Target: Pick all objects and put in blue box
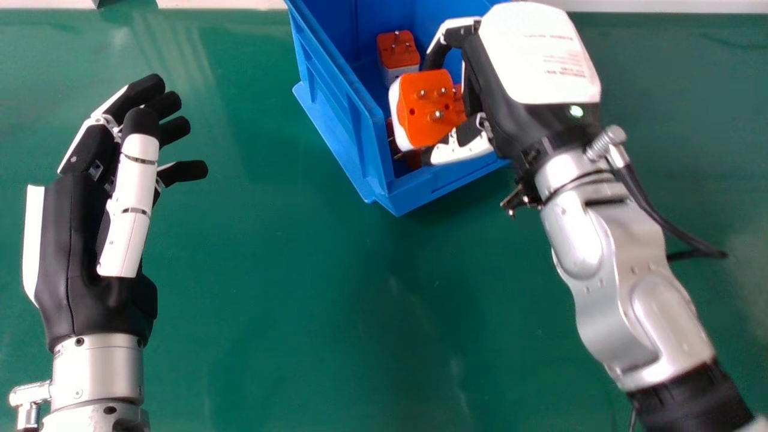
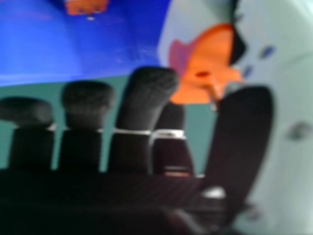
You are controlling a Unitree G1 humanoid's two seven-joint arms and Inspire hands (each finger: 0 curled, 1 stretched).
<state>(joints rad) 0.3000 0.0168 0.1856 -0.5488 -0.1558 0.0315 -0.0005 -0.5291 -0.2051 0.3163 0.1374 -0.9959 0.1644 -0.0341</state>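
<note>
My right hand is over the blue box, with an orange and white plug adapter pinched between thumb and fingers, pins facing up. In the right hand view, that adapter is between the thumb and a fingertip of my right hand, near the blue box. A second adapter stands inside the box toward its back. More orange shows beneath the held one, partly hidden. My left hand is open at the left, fingers relaxed, holding nothing.
The green table stretches in front of the box and between the arms. White edges run along the far side. A black cable loops from the right wrist.
</note>
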